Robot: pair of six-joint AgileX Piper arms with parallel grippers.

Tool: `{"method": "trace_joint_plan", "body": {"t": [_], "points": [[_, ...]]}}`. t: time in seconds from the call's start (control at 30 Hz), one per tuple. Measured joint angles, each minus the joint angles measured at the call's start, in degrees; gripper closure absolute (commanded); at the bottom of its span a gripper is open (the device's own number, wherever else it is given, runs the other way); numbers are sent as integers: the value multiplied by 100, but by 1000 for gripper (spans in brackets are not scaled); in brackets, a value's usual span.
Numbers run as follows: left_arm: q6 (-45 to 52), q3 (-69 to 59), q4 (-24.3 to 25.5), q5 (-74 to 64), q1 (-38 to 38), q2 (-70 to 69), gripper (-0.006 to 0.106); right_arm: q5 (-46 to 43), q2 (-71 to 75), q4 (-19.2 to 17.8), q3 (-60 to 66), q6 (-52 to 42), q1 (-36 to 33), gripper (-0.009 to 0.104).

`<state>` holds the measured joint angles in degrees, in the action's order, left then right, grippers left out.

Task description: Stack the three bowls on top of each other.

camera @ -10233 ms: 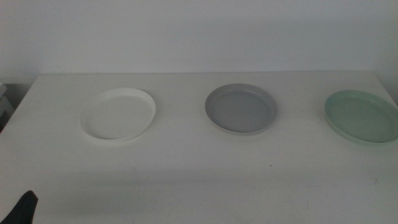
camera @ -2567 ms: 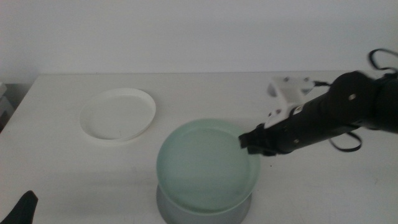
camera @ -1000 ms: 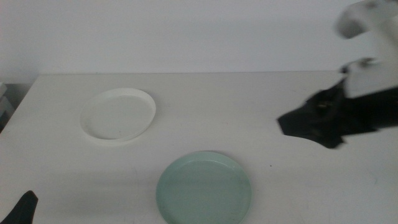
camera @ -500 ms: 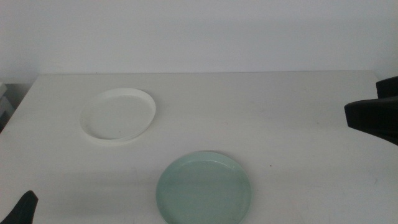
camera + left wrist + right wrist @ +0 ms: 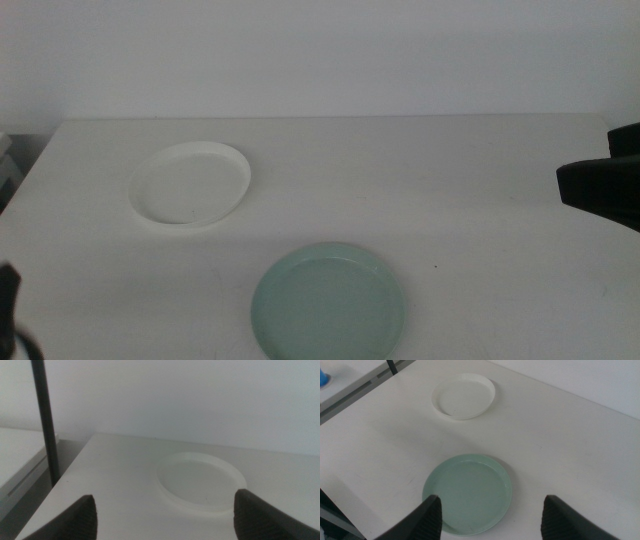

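The white bowl (image 5: 190, 185) lies at the left of the table. The pale mint green bowl (image 5: 328, 305) lies near the front edge at the centre. The grey bowl is hidden from view. My right gripper (image 5: 600, 195) is at the right edge, above the table and well away from both bowls, open and empty. In the right wrist view its jaws (image 5: 490, 527) stand wide apart above the mint bowl (image 5: 467, 492), with the white bowl (image 5: 464, 395) beyond. My left gripper (image 5: 8, 310) is at the bottom left corner; its wrist view shows open jaws (image 5: 165, 525) facing the white bowl (image 5: 201, 482).
The white table (image 5: 430, 170) ends at a pale wall behind. In the left wrist view a dark vertical pole (image 5: 45, 415) and a lower grey surface (image 5: 20, 460) stand off the table's left side.
The right gripper has drawn back to the right edge, away from the mint bowl, and now holds still. The left gripper has shifted at the bottom left corner.
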<state>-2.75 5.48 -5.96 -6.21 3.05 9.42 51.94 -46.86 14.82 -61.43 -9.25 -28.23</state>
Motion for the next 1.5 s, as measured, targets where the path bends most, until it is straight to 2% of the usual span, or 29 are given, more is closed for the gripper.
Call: {"method": "trace_joint_plan", "body": {"t": [0.13,0.53,0.83,1.2,1.5], "points": [[-66,1195,-145,-430,83,1505,-4,0,0,0,0,4,0,45],[-2,5171,-144,-3159,83,5416,-4,0,0,0,0,4,0,45],[137,7654,-140,-4461,83,7410,-4,0,0,0,0,4,0,45],[275,8116,-199,-4033,146,8664,-4,0,0,0,0,4,0,45],[957,8463,-625,-4213,283,9923,-4,0,0,0,0,4,0,45]]}}
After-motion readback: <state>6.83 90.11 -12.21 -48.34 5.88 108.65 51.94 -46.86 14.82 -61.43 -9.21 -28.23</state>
